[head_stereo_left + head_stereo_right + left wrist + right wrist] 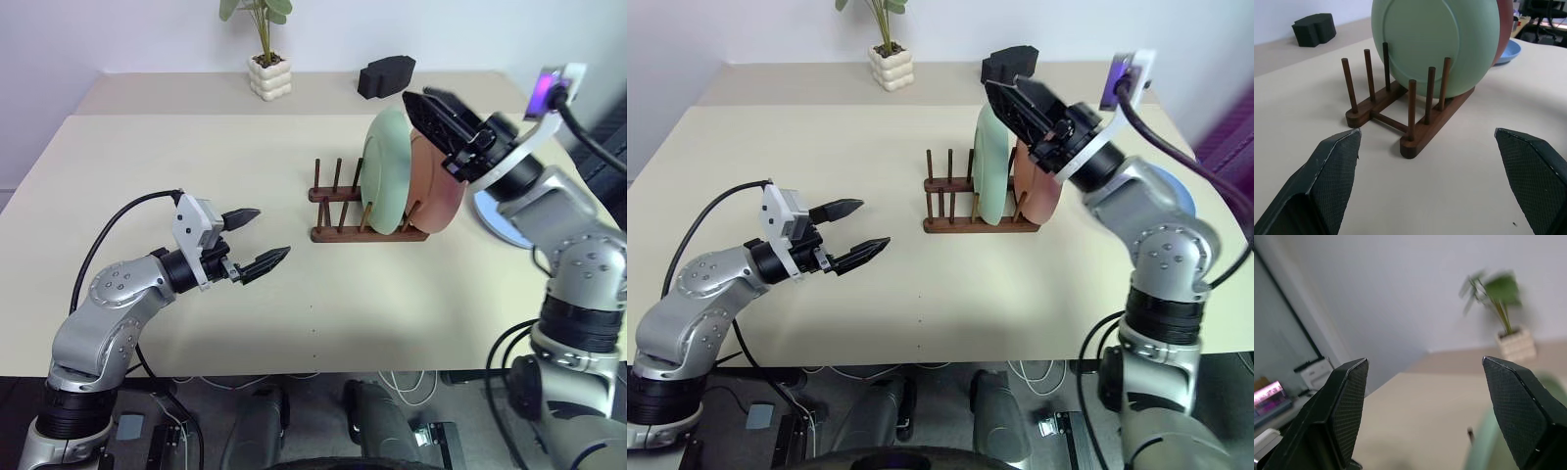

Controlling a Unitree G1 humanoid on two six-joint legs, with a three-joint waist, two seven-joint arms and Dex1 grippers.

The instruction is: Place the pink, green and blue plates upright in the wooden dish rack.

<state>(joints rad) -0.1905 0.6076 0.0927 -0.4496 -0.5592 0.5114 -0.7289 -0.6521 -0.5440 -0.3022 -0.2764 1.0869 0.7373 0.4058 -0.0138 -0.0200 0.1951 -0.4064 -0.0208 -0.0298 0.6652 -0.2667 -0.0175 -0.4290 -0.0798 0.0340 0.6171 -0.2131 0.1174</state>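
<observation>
Nearest, left gripper: 2 black, tapered, mesh-textured fingers spread wide, level over bare matte beige table, gripping nothing. Beyond, dark brown wooden dish rack, round pegs on 2 rails. Standing upright between pegs at its right end: mint green plate, smooth and round, with pink plate just behind. Right gripper above both rims, fingers apart, empty. Flat on table behind right arm, light blue plate.
</observation>
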